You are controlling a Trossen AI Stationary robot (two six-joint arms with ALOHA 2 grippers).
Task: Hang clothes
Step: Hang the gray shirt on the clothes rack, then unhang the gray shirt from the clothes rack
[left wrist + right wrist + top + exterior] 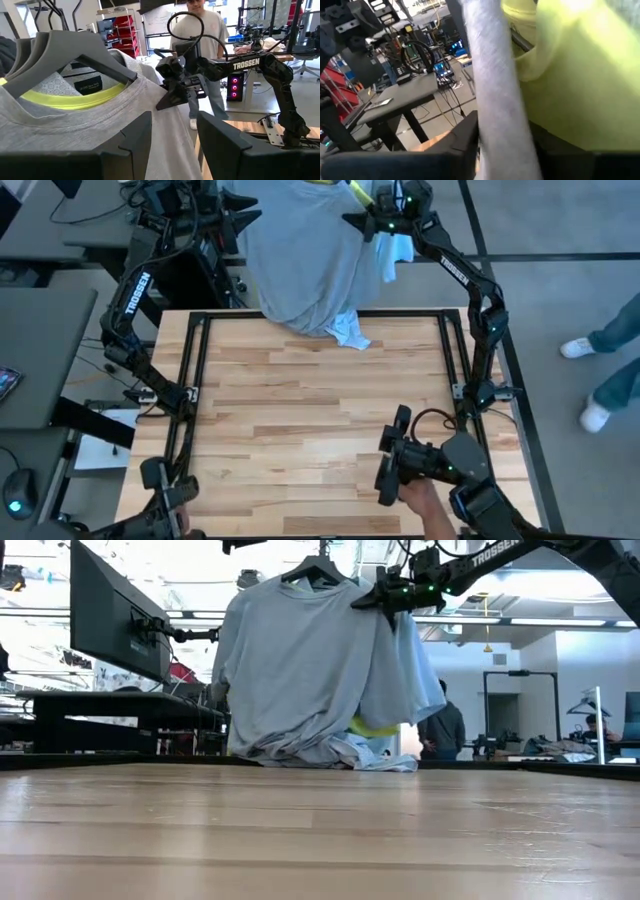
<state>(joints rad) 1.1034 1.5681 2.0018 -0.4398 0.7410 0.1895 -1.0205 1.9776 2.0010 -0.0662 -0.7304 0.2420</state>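
Note:
A grey T-shirt (300, 660) hangs on a dark hanger (75, 47) beyond the table's far edge, and its hem lies bunched at that edge. A neon-yellow T-shirt's collar (75, 101) shows inside the grey collar. Light-blue shirt fabric (347, 330) lies bunched under the hem. My right gripper (385, 595) is part open and opening on the grey shirt at its right shoulder. My left gripper (172, 132) is open by the left shoulder (238, 220), and grey cloth shows past its fingers. Whether it touches the cloth, I cannot tell. My right gripper has a bunched fold of the grey T-shirt (495, 95) between its two fingers at the right shoulder and sleeve (392, 612). It comes roughly level from the table's right side. The sleeve hangs slack below the fingers. Yellow cloth (580, 75) lies right beside the fingers.
A black frame (200, 330) runs around the wooden tabletop (320, 420). Another dark device (410, 465) with a person's hand (420, 498) on it sits at the near right. A person's feet (590, 380) stand right of the table. A monitor (110, 610) stands at the far left.

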